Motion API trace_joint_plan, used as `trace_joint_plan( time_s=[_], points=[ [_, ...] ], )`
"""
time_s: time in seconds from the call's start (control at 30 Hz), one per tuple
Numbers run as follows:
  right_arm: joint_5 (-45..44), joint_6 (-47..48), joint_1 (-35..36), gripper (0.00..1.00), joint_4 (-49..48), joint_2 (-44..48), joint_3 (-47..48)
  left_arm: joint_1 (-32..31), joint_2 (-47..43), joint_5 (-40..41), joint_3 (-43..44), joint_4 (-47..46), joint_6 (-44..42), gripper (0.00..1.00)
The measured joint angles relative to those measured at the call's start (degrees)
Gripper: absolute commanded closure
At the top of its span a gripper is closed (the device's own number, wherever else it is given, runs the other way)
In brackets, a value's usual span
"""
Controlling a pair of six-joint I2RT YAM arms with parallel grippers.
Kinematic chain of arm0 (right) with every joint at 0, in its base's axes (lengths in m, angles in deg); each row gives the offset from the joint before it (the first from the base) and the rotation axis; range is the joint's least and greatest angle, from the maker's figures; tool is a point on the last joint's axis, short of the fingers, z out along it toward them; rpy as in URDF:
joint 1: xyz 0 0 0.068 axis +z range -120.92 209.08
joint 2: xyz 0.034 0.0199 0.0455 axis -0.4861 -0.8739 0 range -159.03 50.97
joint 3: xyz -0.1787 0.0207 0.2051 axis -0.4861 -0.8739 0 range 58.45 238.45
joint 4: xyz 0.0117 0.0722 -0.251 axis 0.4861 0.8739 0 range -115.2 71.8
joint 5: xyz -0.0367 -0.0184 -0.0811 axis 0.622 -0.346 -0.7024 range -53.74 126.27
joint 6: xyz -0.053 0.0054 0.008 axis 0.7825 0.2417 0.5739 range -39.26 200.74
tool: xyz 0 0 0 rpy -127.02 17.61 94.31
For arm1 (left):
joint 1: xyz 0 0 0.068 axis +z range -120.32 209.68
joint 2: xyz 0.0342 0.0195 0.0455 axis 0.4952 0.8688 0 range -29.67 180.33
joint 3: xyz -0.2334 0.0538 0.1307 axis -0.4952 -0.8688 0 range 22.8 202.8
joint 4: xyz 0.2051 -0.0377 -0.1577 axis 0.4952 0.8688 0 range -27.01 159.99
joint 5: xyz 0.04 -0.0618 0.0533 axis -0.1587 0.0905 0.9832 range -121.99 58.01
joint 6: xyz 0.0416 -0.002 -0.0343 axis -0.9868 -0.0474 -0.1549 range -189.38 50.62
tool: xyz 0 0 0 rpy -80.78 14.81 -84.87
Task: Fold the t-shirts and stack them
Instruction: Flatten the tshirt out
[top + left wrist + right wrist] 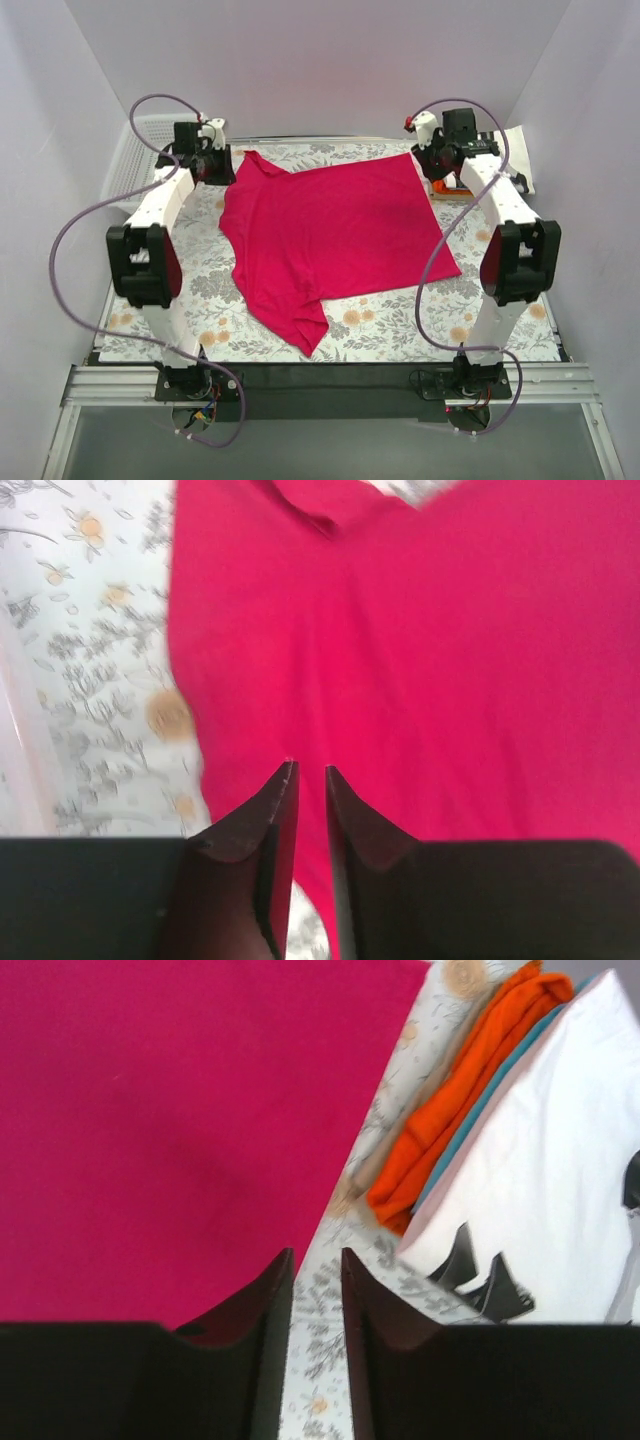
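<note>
The crimson-pink t-shirt (pixel 330 235) lies spread open and mostly flat in the middle of the table (pixel 420 320), which has a flowered cover. Its collar end is toward the far left and one sleeve points to the near edge. At the far right corner, just beside this shirt, the folded orange t-shirt (pixel 450 1110) lies against the white t-shirt (pixel 540 1160) with black print, and a thin teal edge shows between them. The left gripper (pixel 310 770) hangs over the left border of the crimson cloth. Its fingers have only a narrow gap and hold nothing. The right gripper (pixel 317 1252) is over the bare cover between the crimson shirt and the pile, also with a small gap and nothing in it. A white mesh basket (pixel 140 150) stands at the far left.
</note>
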Motion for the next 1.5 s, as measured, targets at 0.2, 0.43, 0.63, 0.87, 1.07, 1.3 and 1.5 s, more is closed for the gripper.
trace_joint_plan(
  time_s=[0.2,0.43,0.63,0.87,1.07,1.3,1.5],
  points=[
    [4.5,0.61,0.17,0.9,5.29,5.84,-10.73,-0.11,-17.49,-3.23,-17.53,3.04,-2.71,0.99],
    [4.68,1.99,0.2,0.95,9.94,5.05,-21.29,-0.11,-20.17,-2.71,-34.03,8.98,-6.78,0.98],
    [4.7,3.04,0.2,0.97,10.49,5.03,-24.13,-0.39,-22.49,-2.16,-37.42,10.05,-8.0,0.98],
    [4.31,3.67,0.17,0.99,10.1,2.49,-25.83,-2.97,-22.64,-1.97,-39.3,7.28,-7.69,0.98],
    [3.23,4.09,0.2,0.99,9.86,0.94,-26.32,-4.61,-19.67,0.2,-40.85,5.4,-6.75,1.0],
    [2.75,4.63,0.44,0.99,9.03,1.44,-27.26,-0.46,-18.67,4.9,-41.83,4.24,-7.41,1.0],
    [2.6,4.66,1.62,0.99,8.37,2.01,-27.96,7.13,-15.15,8.13,-37.42,5.27,-10.62,0.99]
  ],
)
